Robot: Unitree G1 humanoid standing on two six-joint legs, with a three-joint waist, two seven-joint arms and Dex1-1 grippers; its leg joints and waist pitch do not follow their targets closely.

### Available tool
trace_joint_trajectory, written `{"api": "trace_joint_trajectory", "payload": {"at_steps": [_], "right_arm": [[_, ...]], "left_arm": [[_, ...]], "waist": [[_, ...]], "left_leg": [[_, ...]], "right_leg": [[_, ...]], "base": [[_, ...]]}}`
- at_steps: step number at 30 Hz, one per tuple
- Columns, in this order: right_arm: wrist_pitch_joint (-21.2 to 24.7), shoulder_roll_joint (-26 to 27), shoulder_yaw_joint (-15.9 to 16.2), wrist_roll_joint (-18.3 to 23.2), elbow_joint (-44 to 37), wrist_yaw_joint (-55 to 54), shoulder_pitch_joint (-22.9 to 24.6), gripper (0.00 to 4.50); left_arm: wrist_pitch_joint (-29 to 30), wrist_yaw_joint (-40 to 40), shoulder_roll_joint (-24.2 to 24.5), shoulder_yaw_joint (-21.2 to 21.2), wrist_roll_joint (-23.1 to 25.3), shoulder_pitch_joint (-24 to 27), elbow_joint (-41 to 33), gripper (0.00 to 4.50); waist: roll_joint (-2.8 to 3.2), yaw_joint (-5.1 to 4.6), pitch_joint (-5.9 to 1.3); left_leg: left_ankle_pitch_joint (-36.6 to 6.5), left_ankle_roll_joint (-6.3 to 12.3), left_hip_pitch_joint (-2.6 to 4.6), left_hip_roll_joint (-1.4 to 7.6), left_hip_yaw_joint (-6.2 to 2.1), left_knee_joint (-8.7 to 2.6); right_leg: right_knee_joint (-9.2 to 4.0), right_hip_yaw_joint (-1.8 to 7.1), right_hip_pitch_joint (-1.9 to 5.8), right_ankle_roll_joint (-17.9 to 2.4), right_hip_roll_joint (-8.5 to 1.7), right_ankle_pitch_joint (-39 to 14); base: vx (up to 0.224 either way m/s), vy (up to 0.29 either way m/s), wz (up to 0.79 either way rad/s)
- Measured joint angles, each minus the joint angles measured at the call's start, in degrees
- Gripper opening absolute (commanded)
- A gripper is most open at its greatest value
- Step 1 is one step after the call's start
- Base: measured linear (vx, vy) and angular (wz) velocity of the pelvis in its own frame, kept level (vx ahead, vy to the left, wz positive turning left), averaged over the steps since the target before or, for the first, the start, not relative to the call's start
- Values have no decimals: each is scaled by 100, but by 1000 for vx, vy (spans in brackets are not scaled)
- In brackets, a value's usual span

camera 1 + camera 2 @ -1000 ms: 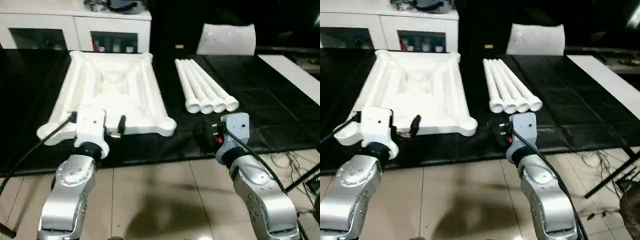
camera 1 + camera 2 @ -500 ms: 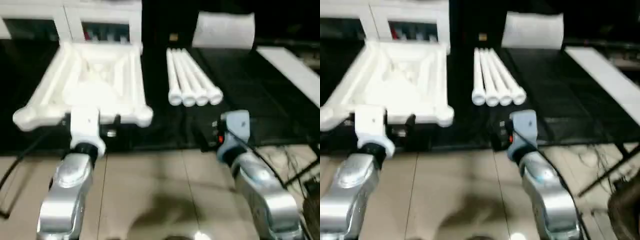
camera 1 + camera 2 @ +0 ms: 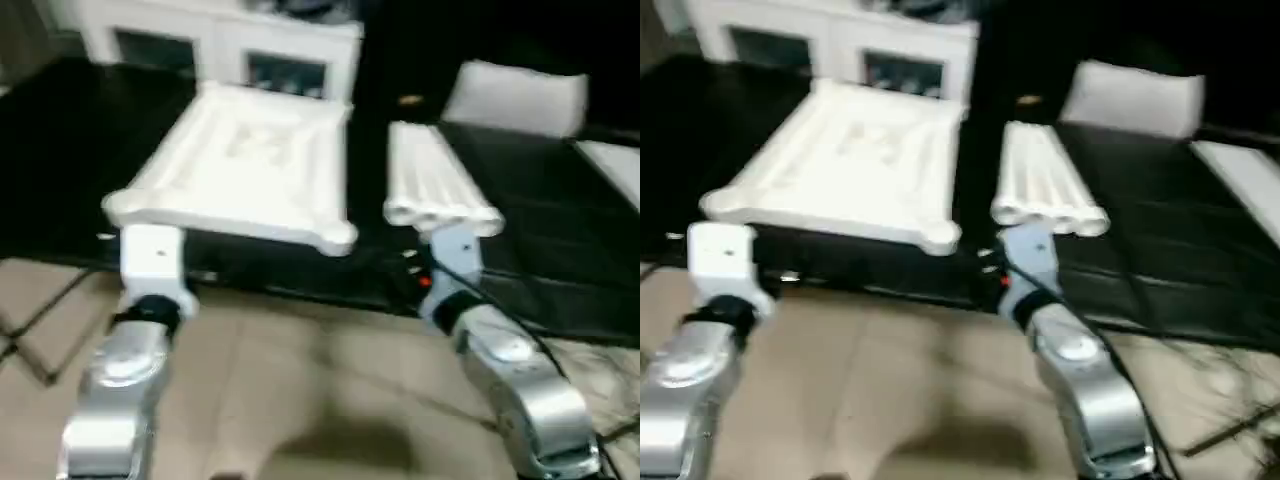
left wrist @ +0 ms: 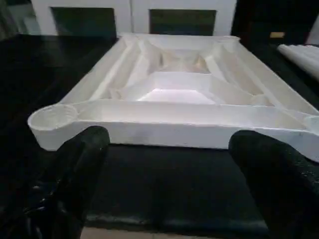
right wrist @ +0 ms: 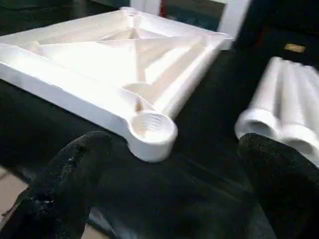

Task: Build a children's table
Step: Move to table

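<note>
The white tabletop point(image 3: 240, 170) lies upside down on the black mat, its ribbed underside and round corner sockets facing up. Beside it on the right, the white legs point(image 3: 435, 185) lie side by side in a row. My left gripper point(image 4: 172, 169) is open in front of the tabletop's near rim point(image 4: 189, 132), empty and not touching it. My right gripper point(image 5: 174, 174) is open too, between the near right corner socket point(image 5: 149, 130) and the leg ends point(image 5: 284, 114), with nothing between its fingers.
A black mat point(image 3: 560, 250) covers the low work surface, and tan floor point(image 3: 300, 380) lies in front of it. A white cabinet point(image 3: 210, 35) stands behind. A flat white bag point(image 3: 515, 95) leans at the back right. A white board strip point(image 3: 612, 165) lies at the far right.
The whole picture has swung and tilted, so the camera moved. Both grippers have stayed open and empty near the mat's front edge. The tabletop and legs lie as before.
</note>
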Motion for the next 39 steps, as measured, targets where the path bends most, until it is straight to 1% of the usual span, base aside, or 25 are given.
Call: {"api": "trace_joint_trajectory", "payload": {"at_steps": [2, 3, 5, 6, 7, 8, 9, 10, 12, 14, 16, 18, 21, 22, 23, 24, 26, 27, 28, 29, 31, 33, 35, 36, 39], "right_arm": [[2, 115, 80, 3, 33, 2, -19, 450], [-16, 157, 139, 5, 12, -1, -71, 450], [-31, 148, 82, -1, 1, -48, -44, 450], [-41, 149, 46, -1, -2, -81, -44, 450], [-47, 153, 25, -1, -3, -99, -40, 450], [-51, 153, 3, 1, -15, -119, -32, 450], [-53, 110, -76, 3, -18, -131, 20, 450], [-52, 82, -174, -2, -7, -143, 96, 450], [-51, 53, -278, -15, 5, -159, 128, 450], [-57, 45, -302, -16, -18, -158, 111, 450], [-58, 81, -305, -11, -9, -140, 125, 450], [-47, 148, -96, 52, -42, -93, 19, 450], [-48, 106, -104, 53, -60, -85, -37, 450], [-49, 89, -115, 51, -76, -85, -22, 450], [-50, 22, -175, 40, -92, -84, 23, 450], [-50, -25, -230, 15, -89, -87, 81, 450], [-49, -70, -335, -21, -62, -113, 126, 450], [-50, -61, -328, -20, -74, -114, 126, 450], [-53, -51, -320, -19, -89, -114, 126, 450], [-60, -1, -304, -19, -77, -116, 150, 450], [-61, 123, -60, 13, -90, -93, 118, 450], [-64, 87, -49, 10, -130, -95, 115, 450], [-69, 73, -68, 2, -134, -103, 120, 450], [-83, 29, -110, -2, -136, -108, 125, 450], [-85, -101, -324, -17, -104, -108, 172, 450]], "left_arm": [[-7, -63, 132, 35, -9, -18, -8, 446], [-6, -94, 248, 132, -9, -44, 33, 446], [-14, -193, 256, 125, -29, -106, 44, 446], [-29, -278, 252, 78, -39, -142, 44, 446], [-31, -337, 261, 16, -44, -140, 47, 446], [-34, -383, 269, -49, -57, -152, 49, 446], [-43, -467, 225, -174, -89, -191, 119, 446], [-42, -518, 153, -353, -114, -205, 161, 446], [-50, -606, 139, -606, -152, -281, 161, 446], [-102, -604, 145, -593, -147, -336, 162, 446], [-158, -606, 163, -584, -147, -323, 186, 446], [-165, -614, 230, -448, -133, -266, 318, 446], [-186, -669, 235, -442, -134, -264, 351, 446], [-210, -679, 248, -481, -136, -271, 342, 446], [-214, -691, 225, -536, -137, -299, 374, 446], [-216, -717, 142, -660, -153, -288, 371, 446], [-216, -767, 137, -810, -182, -266, 350, 446], [-217, -779, 179, -787, -183, -264, 333, 446], [-221, -783, 191, -757, -181, -245, 321, 446], [-230, -788, 251, -737, -179, -216, 324, 446], [-231, -792, 367, -588, -145, -119, 349, 446], [-233, -797, 367, -544, -137, -119, 354, 446], [-242, -834, 375, -576, -140, -126, 351, 446], [-258, -854, 362, -616, -153, -146, 364, 446], [-255, -1046, 260, -880, -294, -149, 365, 446]], "waist": [[-38, -142, -53], [-72, -276, -88], [-84, -392, -160], [-149, -454, -197], [-213, -498, -209], [-351, -534, -235], [-395, -505, -198], [-319, -441, -171], [-235, -377, -129], [-139, -350, -133], [86, -446, -72], [-24, -464, -69], [-99, -505, -110], [-187, -562, -170], [-218, -588, -191], [-169, -551, -197], [-85, -461, -208], [-38, -389, -215], [86, -372, -226], [143, -376, -196], [61, -500, -182], [36, -584, -199], [-76, -641, -219], [-266, -632, -249], [-65, -445, -212]], "left_leg": [[-48, 49, 79, -73, -13, -125], [-69, 93, 107, -100, -41, -147], [-124, 96, 135, -99, -18, -154], [-176, 126, 162, -146, 46, -186], [-202, 117, 208, -208, 90, -217], [-244, 117, 250, -318, 152, -219], [-353, 132, 302, -375, 167, -147], [-423, 333, 328, -353, 136, -7], [-368, 329, 131, -357, 12, 383], [-253, 140, -77, -234, -47, 297], [-10, -22, -117, -1, -34, 93], [-62, -13, 90, 19, 190, -62], [-129, -53, 323, 67, 515, -242], [-145, -49, 271, -14, 513, -236], [-169, -35, 282, -24, 484, -222], [-222, 93, 258, -45, 411, -162], [-198, 181, -89, -79, 167, 300], [-70, 195, -288, -43, 112, 241], [87, 205, -379, 64, 99, -92], [218, 76, -369, 132, 65, -41], [153, 120, -230, 45, 28, -127], [92, 142, -138, 26, 33, -127], [64, 133, -46, -66, 117, -170], [4, 132, -39, -177, 185, -134], [23, 454, -117, -159, 69, -99]], "right_leg": [[30, 2, -80, -99, -42, -28], [440, -3, -296, -42, -83, -41], [717, 5, -718, 284, -174, 71], [629, 15, -1000, 362, -268, 207], [351, 32, -1111, 302, -352, 365], [-47, 124, -1105, 169, -470, 530], [-44, 253, -1015, 221, -472, 863], [-101, 282, -914, 187, -409, 834], [-175, 280, -744, 136, -352, 811], [-197, 216, -615, 108, -274, 754], [-168, 63, -494, 154, -161, 643], [50, 122, -572, -65, -205, 331], [157, -32, -702, -91, -403, 371], [-94, 16, -600, 112, -476, 556], [-81, 36, -582, 223, -468, 566], [-118, 49, -542, 191, -435, 534], [-178, 35, -460, 171, -369, 481], [-198, 1, -402, 142, -322, 441], [-216, -84, -348, 129, -227, 401], [-211, -109, -269, 149, -177, 344], [13, -102, -352, -197, -217, 189], [408, -77, -602, -34, -243, 193], [244, 64, -820, 135, -355, 323], [71, 198, -791, 292, -448, 553], [-28, 203, -705, 202, -363, 554]], "base": [[198, 83, 17], [225, 81, 12], [164, 50, 7], [140, 40, 9], [130, -17, 3], [114, -51, 4], [114, -51, 4], [133, -41, 5], [143, -25, -6], [80, -2, -6], [112, 58, -6], [165, 110, -28], [105, 45, -58], [91, -13, -35], [115, -52, -6], [115, -52, -6], [162, -20, -7], [156, -7, -8], [140, 4, -7], [195, 43, -3], [203, 39, 2], [153, 0, 8], [106, -33, 1], [96, -57, 0], [16, -23, 1]]}}
